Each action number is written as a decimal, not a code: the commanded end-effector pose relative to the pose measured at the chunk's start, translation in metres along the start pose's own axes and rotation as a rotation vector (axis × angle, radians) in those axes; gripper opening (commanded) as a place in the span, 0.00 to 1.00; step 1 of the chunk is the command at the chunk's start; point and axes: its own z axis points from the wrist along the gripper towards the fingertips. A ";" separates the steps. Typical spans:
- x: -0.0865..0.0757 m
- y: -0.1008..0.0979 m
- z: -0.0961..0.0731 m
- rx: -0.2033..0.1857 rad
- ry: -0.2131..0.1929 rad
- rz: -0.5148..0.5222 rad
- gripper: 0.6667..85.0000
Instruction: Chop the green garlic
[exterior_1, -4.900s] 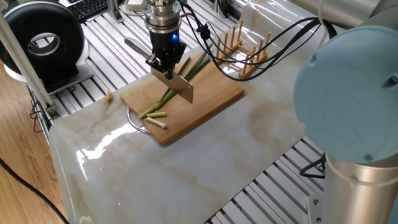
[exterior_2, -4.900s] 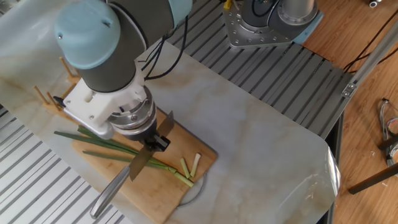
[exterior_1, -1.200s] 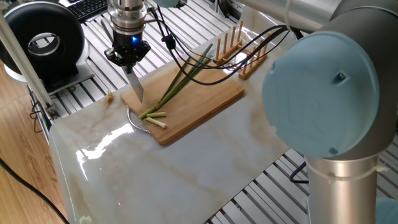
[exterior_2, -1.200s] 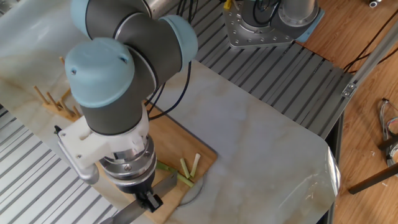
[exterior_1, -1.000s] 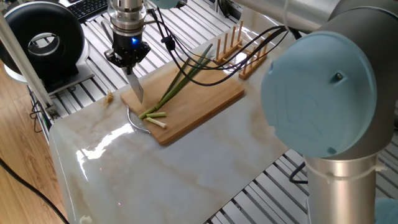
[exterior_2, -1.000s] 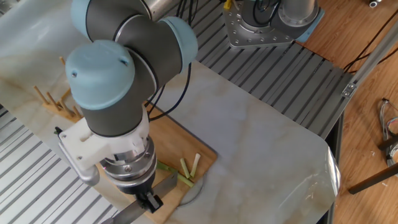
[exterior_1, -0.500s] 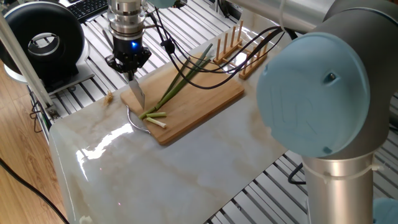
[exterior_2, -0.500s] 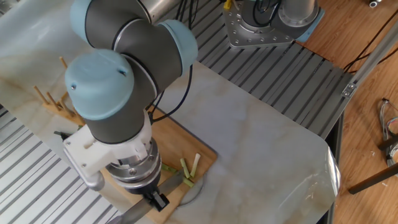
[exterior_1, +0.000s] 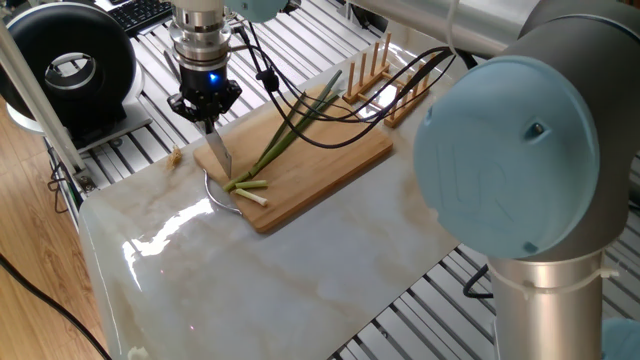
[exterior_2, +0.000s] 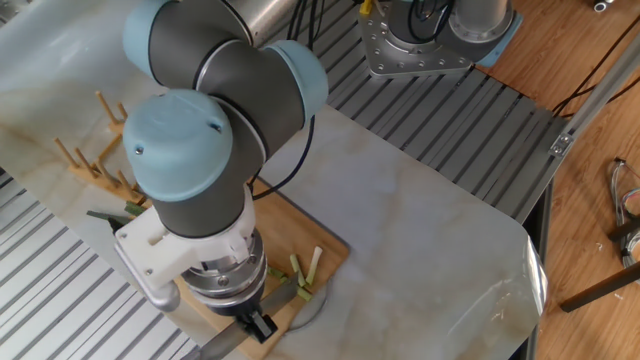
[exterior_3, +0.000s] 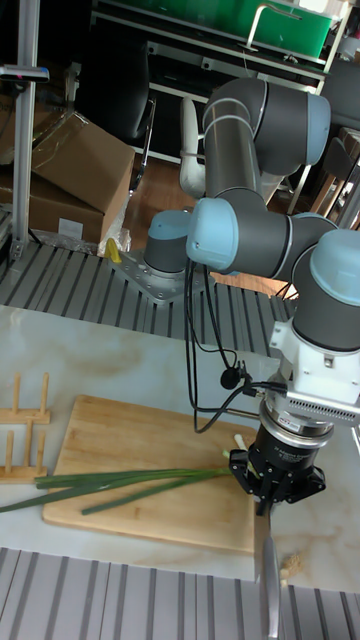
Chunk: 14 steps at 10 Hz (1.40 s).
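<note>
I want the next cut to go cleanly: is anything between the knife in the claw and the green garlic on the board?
Nothing visible. The claw holds the knife over the cutting board's corner, and only bare board lies between it and the green garlic.

A matt wooden cutting board (exterior_1: 330, 165) lies on a glossy marble-look tabletop (exterior_1: 300, 280), beside a shiny metal knife blade (exterior_1: 219, 150).

The hand (exterior_1: 207, 118) has swung away from mid-board, where the knife (exterior_1: 219, 150) hung over the stalks, out to the cutting board's (exterior_1: 330, 165) end nearest the cut stubs. Over the last second it has dipped, the blade tip now closer to the board edge. The arm's blue-capped joint (exterior_1: 515, 165) has shifted left.
</note>
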 end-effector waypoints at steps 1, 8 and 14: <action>-0.005 0.000 0.001 -0.004 -0.010 0.000 0.01; 0.007 -0.008 0.001 -0.001 0.038 -0.018 0.01; 0.015 -0.009 -0.001 -0.001 0.039 -0.018 0.01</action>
